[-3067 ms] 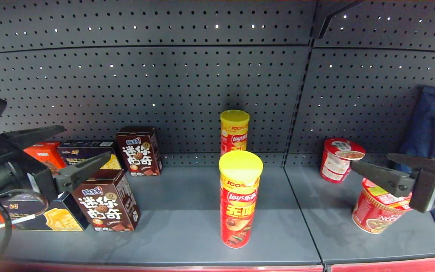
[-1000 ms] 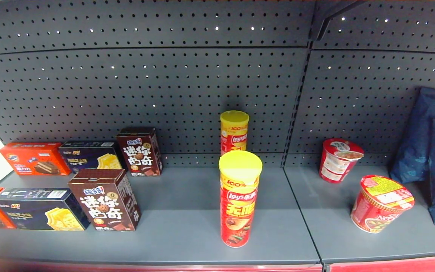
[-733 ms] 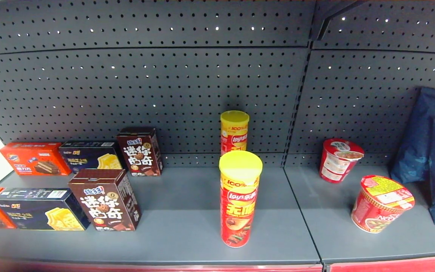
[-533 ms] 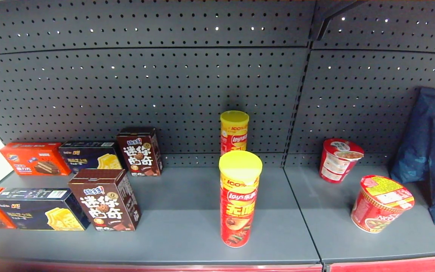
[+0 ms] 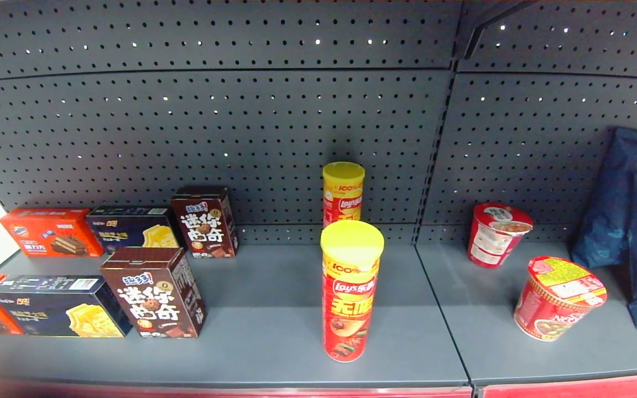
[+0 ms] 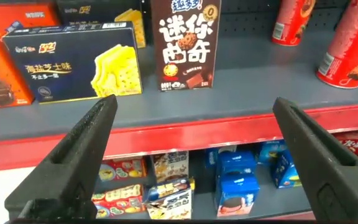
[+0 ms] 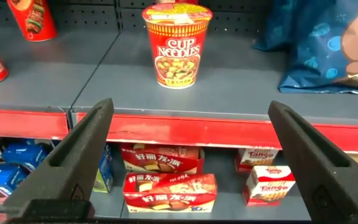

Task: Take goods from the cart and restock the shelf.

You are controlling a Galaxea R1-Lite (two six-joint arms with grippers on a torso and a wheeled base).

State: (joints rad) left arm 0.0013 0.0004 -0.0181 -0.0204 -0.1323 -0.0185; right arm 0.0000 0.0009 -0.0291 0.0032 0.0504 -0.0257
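The grey shelf [image 5: 274, 342] carries two red chip cans with yellow lids, one at the front [image 5: 350, 293] and one at the back [image 5: 343, 193]. Brown cookie boxes [image 5: 155, 293] stand to their left, red cup noodles [image 5: 556, 298] to their right. My left gripper [image 6: 194, 102] is open and empty in front of the shelf's red edge [image 6: 197, 130], facing a brown box [image 6: 185, 43]. My right gripper [image 7: 191, 104] is open and empty too, facing a cup of noodles [image 7: 176, 45].
Dark blue [image 5: 58, 315] and orange boxes [image 5: 50, 232] fill the shelf's left end. Blue bags [image 5: 636, 221] lean at the far right. A lower shelf holds more snack boxes [image 7: 169, 186] and blue packs [image 6: 235, 186]. Bare shelf lies between the boxes and cans.
Three seconds ago both grippers hung over the shelf in the head view; they have since drawn back out of it. Nothing has shifted over the last second.
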